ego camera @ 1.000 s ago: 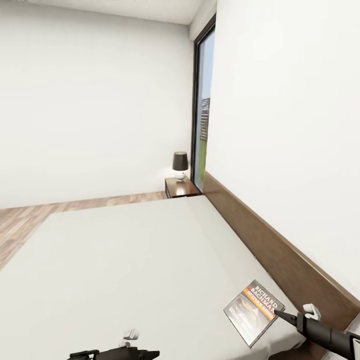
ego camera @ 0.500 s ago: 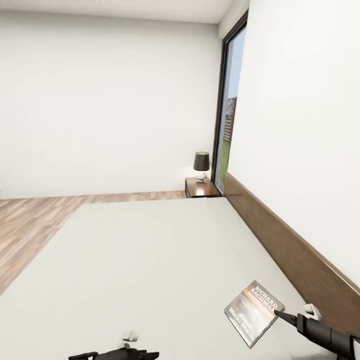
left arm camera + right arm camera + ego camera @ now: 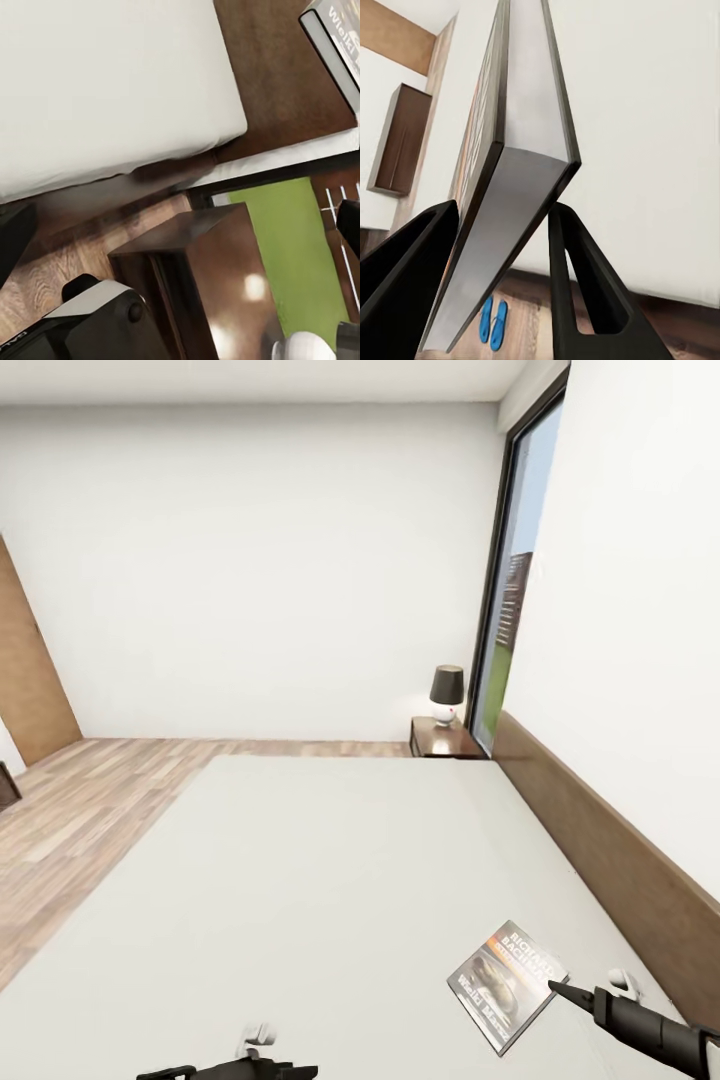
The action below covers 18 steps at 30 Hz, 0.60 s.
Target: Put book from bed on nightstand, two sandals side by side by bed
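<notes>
My right gripper is shut on the book, a thick hardcover with an orange band, held tilted above the off-white mattress of the bed close to the brown headboard. In the right wrist view the book stands edge-on between the two black fingers, and the two blue sandals lie close together on the wood floor beyond the mattress edge. A dark nightstand stands at the bed's far corner; the same nightstand shows in the view from my left gripper, which is open.
A lamp with a dark shade stands on the far nightstand, next to a tall dark-framed window. A brown door is at the left wall. Wood floor runs along the bed's left side. The lamp's white base sits on the far nightstand.
The head camera has swung left, so the window, lamp and far nightstand slid right in the picture and the door came into view. The book stays held in the right gripper.
</notes>
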Tool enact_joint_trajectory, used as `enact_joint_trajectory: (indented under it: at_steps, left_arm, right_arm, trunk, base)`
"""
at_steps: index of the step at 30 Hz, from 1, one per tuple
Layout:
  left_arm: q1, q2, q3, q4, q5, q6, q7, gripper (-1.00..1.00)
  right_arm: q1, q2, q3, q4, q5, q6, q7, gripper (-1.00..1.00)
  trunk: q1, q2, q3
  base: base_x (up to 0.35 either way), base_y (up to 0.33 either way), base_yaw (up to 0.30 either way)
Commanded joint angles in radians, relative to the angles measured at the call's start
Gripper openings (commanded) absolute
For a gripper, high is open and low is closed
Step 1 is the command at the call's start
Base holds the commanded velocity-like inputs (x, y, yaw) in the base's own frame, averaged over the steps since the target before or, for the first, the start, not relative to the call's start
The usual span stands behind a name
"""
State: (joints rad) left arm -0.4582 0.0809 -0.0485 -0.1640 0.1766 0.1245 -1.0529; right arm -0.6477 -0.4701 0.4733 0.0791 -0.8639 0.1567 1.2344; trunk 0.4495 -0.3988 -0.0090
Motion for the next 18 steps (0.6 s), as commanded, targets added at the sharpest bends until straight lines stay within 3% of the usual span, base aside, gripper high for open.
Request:
enact_joint_trajectory:
  at_steps: [1,18]
  left_arm:
    - [0.0,0.0,-0.005,0.0,0.009,0.01,-0.002,1.0]
    - [0.0,0.0,-0.005,0.0,0.009,0.01,-0.002,1.0]
  right_arm:
    - [-0.001,0.0,0.002,0.002,-0.01,0.01,0.005,-1.0]
    - [-0.001,0.0,0.002,0.002,-0.01,0.01,0.005,-1.0]
  trunk:
    - [0.0,-0.001,-0.001]
    - [0.0,-0.001,-0.001]
  base:
    - [0.0,0.0,0.295]
    - [0.0,0.0,0.295]
